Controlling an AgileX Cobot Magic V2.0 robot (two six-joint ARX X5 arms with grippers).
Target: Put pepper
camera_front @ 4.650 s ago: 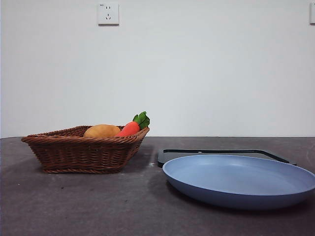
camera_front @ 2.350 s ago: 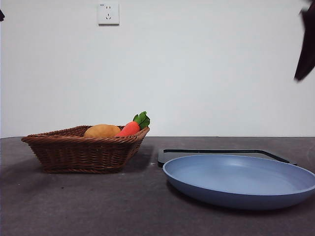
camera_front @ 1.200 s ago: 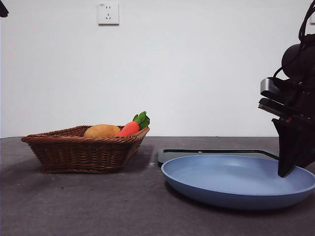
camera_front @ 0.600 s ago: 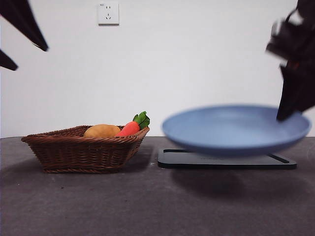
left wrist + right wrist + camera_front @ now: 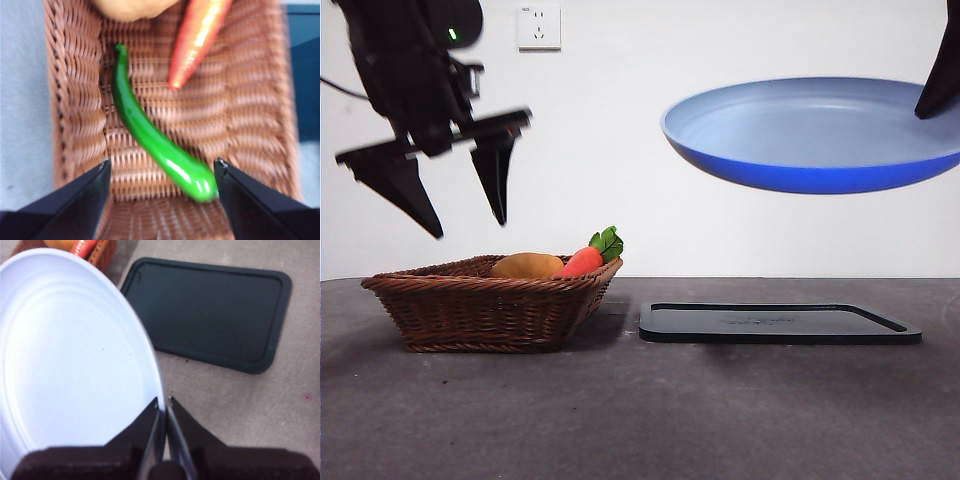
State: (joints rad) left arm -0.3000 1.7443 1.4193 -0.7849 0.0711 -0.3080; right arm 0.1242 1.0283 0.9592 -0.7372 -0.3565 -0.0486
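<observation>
The pepper (image 5: 155, 137) is lying on the floor of the wicker basket (image 5: 75, 125), stretching slantwise across the weave, with its thin stem end near the potato (image 5: 132, 7) and its thick glossy end toward the left gripper (image 5: 160, 175). The carrot (image 5: 197, 42) is resting just beside it, pointed tip toward the pepper's middle but apart from it. In the front view the pepper is lying out of sight below the basket (image 5: 495, 305) rim, where only the potato (image 5: 527, 266) and the carrot (image 5: 586, 260) with its green leaves are showing. The left gripper (image 5: 455, 185) is hanging above the basket with its jaws spread wide and nothing between them. The right gripper (image 5: 163, 407) is pinching the rim of the blue plate (image 5: 70, 365), jaws nearly closed on its edge, and is holding the plate (image 5: 815, 135) high in the air above the dark tray (image 5: 775, 323), which is lying flat on the grey table (image 5: 620, 420) beside the basket.
</observation>
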